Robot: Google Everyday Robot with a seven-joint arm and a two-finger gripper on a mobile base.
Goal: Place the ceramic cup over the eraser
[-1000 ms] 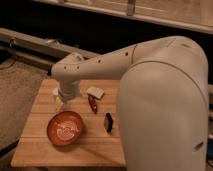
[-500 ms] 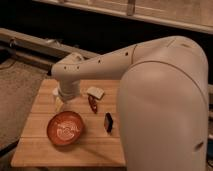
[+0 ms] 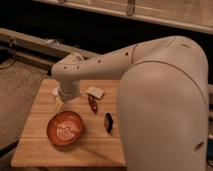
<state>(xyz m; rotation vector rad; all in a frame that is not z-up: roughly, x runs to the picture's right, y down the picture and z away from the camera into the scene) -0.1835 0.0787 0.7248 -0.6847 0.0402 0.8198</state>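
The eraser (image 3: 108,122), a small black block, lies on the wooden table (image 3: 40,150) right of the orange-red bowl (image 3: 65,128). My gripper (image 3: 60,103) hangs from the white wrist over the table's left part, just behind the bowl and well left of the eraser. A small whitish shape right at the gripper looks like the ceramic cup (image 3: 58,106). The wrist hides most of it, and I cannot tell whether it is held.
A whitish flat block with a dark edge (image 3: 95,92) lies at the table's back middle. A dark red object (image 3: 93,104) lies just in front of it. My large white arm body (image 3: 165,105) covers the table's right side. A dark rail runs behind the table.
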